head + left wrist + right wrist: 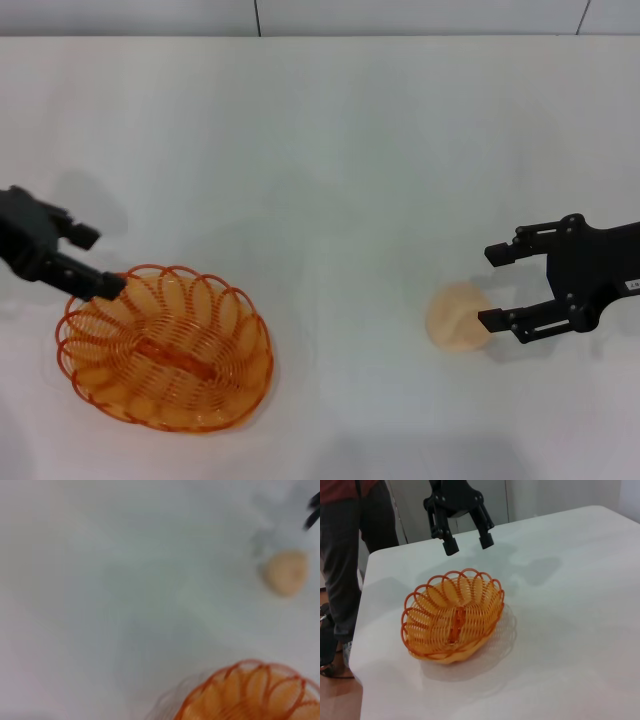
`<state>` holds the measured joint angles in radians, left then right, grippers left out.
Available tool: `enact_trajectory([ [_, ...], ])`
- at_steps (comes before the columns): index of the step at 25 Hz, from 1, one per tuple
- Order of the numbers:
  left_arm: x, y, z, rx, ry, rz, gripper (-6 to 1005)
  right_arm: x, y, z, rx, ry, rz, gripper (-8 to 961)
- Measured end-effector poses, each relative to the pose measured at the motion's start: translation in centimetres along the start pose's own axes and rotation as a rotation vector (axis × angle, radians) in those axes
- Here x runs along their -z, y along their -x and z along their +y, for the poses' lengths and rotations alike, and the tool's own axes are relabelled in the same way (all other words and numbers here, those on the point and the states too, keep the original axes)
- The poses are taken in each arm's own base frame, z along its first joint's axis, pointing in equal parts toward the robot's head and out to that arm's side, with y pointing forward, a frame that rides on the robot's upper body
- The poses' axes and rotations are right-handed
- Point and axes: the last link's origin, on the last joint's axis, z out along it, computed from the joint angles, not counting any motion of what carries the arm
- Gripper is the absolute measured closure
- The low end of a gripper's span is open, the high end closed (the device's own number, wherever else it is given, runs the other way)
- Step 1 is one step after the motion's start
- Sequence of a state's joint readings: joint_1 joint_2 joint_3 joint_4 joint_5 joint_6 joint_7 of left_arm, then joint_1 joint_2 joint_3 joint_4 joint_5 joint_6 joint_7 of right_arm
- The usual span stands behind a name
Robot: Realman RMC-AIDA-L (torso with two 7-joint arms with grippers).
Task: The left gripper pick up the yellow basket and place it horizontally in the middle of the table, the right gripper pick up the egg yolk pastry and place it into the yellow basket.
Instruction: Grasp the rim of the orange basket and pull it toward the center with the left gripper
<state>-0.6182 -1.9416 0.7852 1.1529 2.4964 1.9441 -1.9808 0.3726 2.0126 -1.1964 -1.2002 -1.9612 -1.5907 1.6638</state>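
The yellow basket (175, 357) lies empty at the front left of the white table (330, 150). My left gripper (98, 262) is open and empty, with one fingertip over the basket's far left rim. The right wrist view shows it (467, 542) hovering just beyond the basket (452, 622), clear of the wire. The egg yolk pastry (458, 317) lies on the table at the right. My right gripper (492, 286) is open and empty just right of it, its near fingertip beside the pastry's edge. The left wrist view shows the basket's rim (255, 690) and the pastry (286, 572).
A person (345, 555) in dark trousers stands beside the table's left end, close to the basket. The table's edge and rounded corner (357, 665) run near the basket on that side. White tabletop lies between basket and pastry.
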Motion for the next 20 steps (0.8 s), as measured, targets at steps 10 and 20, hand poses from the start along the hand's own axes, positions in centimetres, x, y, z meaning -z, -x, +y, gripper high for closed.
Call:
enact_trajectory([
  [10,0.9,1.3,-1.6,0.182,-0.131,-0.125,121,0.0,0.3,0.0,0.003,0.002,-0.016,182],
  [20,-1.1,-0.3,-1.0,0.296,-0.141,-0.184,133,-0.2,0.7,0.0,0.008,0.005,-0.030,182],
])
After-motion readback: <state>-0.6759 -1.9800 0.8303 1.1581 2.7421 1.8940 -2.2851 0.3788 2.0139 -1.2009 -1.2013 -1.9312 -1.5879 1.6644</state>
